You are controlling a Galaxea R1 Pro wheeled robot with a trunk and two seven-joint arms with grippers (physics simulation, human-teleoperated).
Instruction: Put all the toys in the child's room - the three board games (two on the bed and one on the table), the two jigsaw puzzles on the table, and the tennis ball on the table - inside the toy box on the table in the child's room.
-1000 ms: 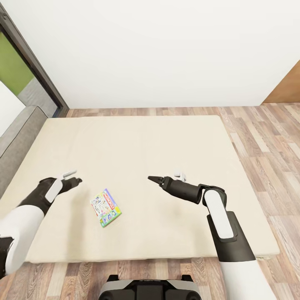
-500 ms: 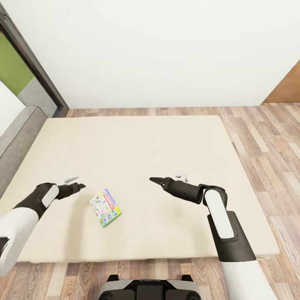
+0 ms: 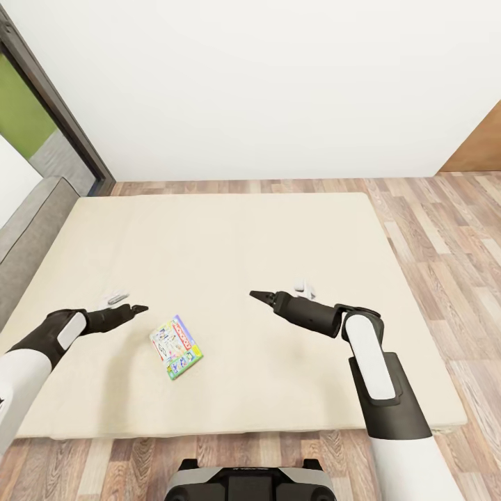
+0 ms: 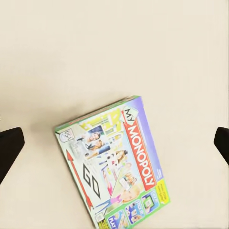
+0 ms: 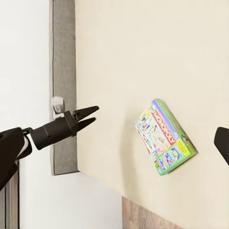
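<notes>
One board game, a flat colourful box lettered MY MONOPOLY with green edges, lies flat on the cream cover of the bed, near its front edge. My left gripper hovers low, just left of the box and apart from it. The left wrist view looks straight down on the box, and the dark fingertips stand wide apart, open and empty. My right gripper hangs over the bed to the right of the box, open with nothing in it. The right wrist view shows the same box and the left gripper.
The grey padded headboard runs along the bed's left side, below a dark window frame. Wood-plank floor lies behind and to the right of the bed. A brown door stands at the far right. My base stands just short of the bed's front edge.
The left arm has stretched out and dropped lower, and its gripper has moved slightly right towards the board game. The right arm has barely moved. The box lies as before.
</notes>
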